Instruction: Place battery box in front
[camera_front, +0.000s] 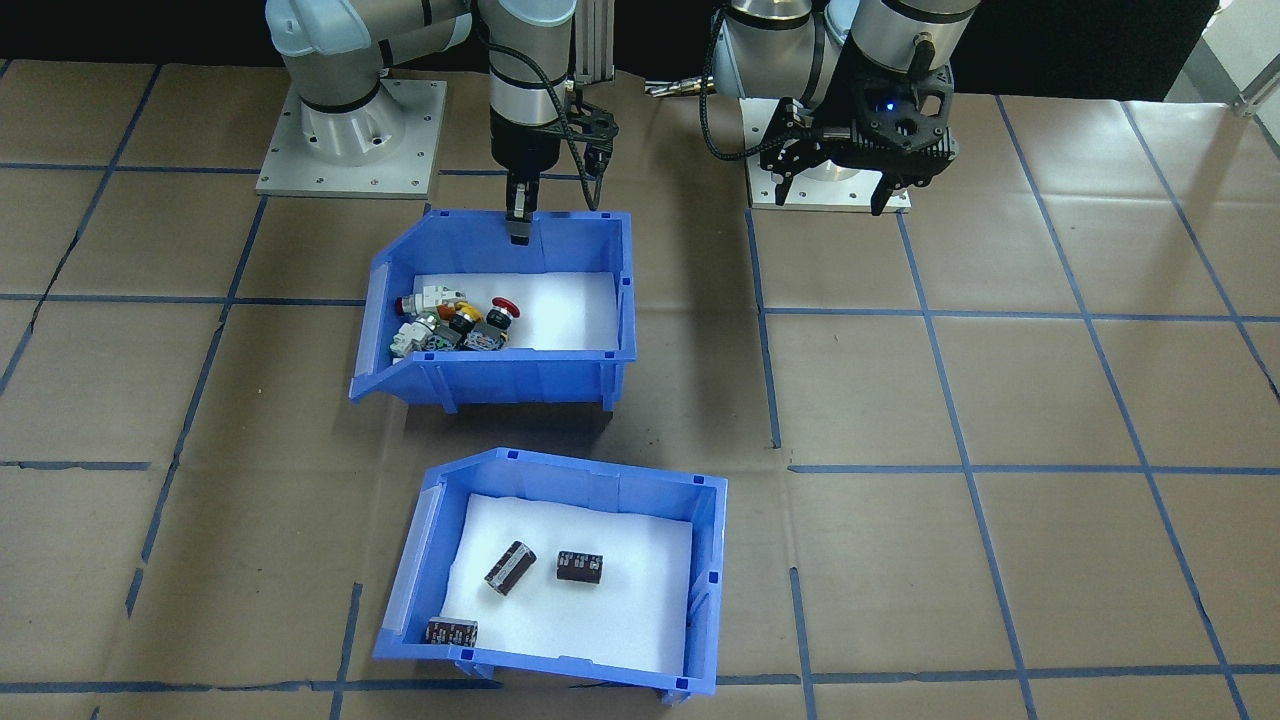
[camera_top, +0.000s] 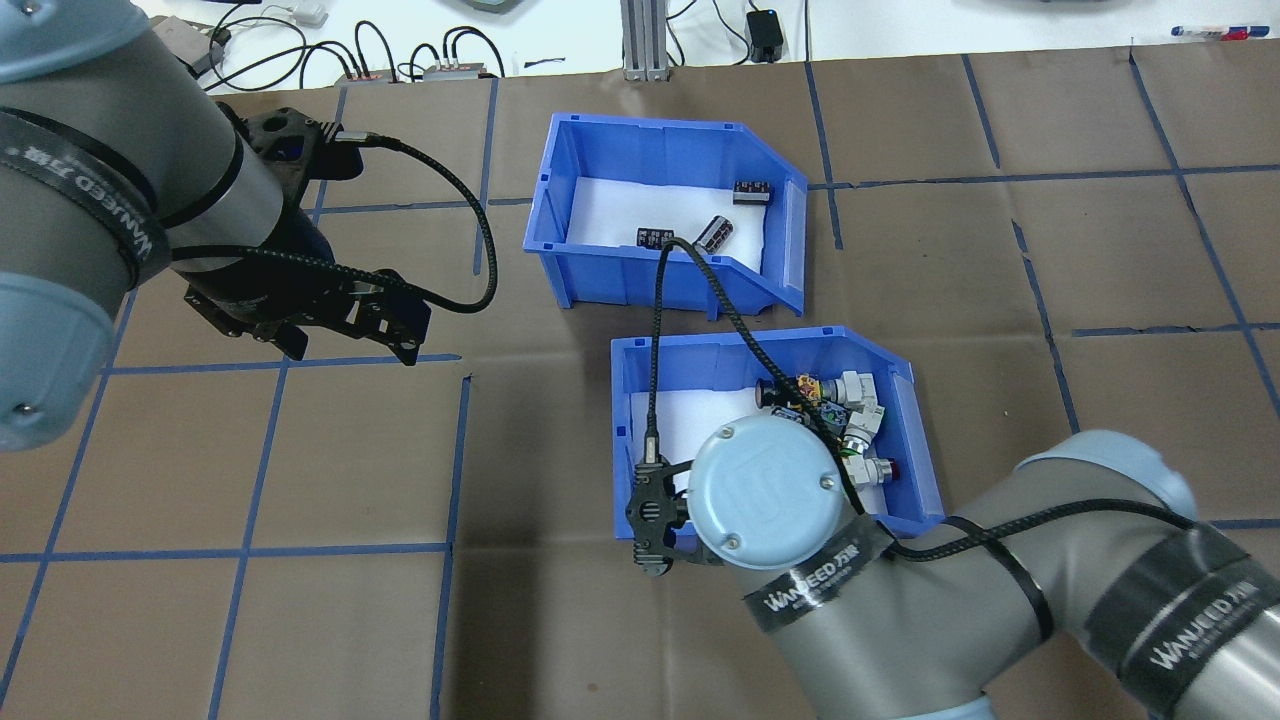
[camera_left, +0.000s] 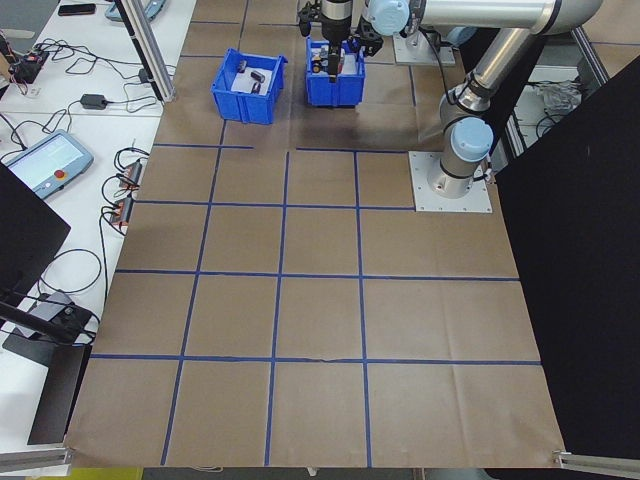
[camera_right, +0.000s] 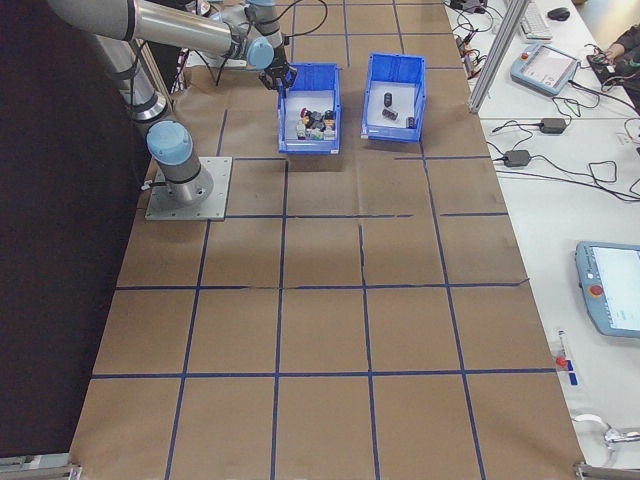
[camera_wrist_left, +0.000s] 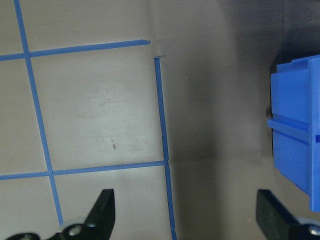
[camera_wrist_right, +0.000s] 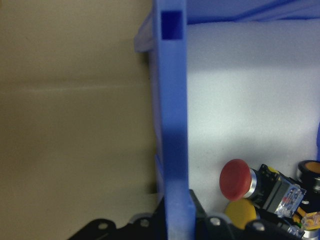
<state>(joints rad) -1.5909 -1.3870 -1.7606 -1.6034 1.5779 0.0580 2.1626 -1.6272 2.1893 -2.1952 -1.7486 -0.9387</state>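
Observation:
The battery box (camera_front: 590, 480) is a blue bin with white foam and three dark cells (camera_front: 510, 567). It sits on the table side far from the robot, and it also shows in the overhead view (camera_top: 640, 275). Closer to the robot stands a matching blue bin of push-button switches (camera_front: 520, 378). My right gripper (camera_front: 520, 228) is shut on that switch bin's back wall (camera_wrist_right: 172, 125), which runs between its fingers. My left gripper (camera_front: 832, 198) hangs open over bare table, apart from both bins, with nothing between its fingers (camera_wrist_left: 107, 210).
Brown paper with a blue tape grid (camera_front: 930, 315) covers the table. Both arm base plates (camera_front: 350, 140) stand behind the switch bin. A blue bin's corner (camera_wrist_left: 297, 145) shows at the right edge of the left wrist view. Cables and devices (camera_left: 45, 165) lie along the far side.

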